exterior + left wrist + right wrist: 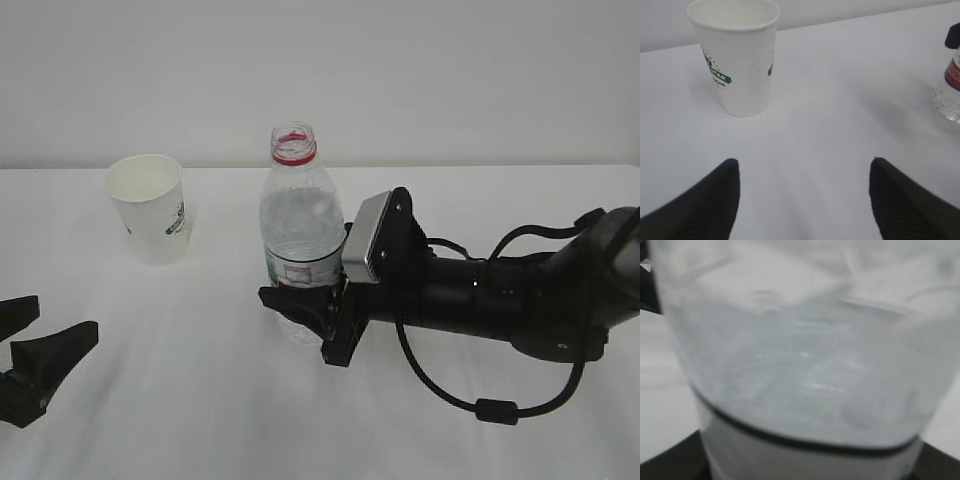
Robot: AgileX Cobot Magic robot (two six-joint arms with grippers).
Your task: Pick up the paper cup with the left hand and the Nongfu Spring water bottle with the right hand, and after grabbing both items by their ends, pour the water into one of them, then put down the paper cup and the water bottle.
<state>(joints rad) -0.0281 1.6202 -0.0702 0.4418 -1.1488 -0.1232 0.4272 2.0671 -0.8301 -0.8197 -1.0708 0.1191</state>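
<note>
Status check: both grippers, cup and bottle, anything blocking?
Left gripper open, empty, short of white paper cup. Right gripper jaws around clear capless water bottle, held upright just off table. Nothing in the way.

The right hand [300,305] reached in from the right, its black arm lying low and nearly level, its jaws closed around the lower body of the Nongfu Spring water bottle [298,230]. The left hand [40,350] sat low at the left edge, fingers [710,200] spread wide and holding nothing.
</note>
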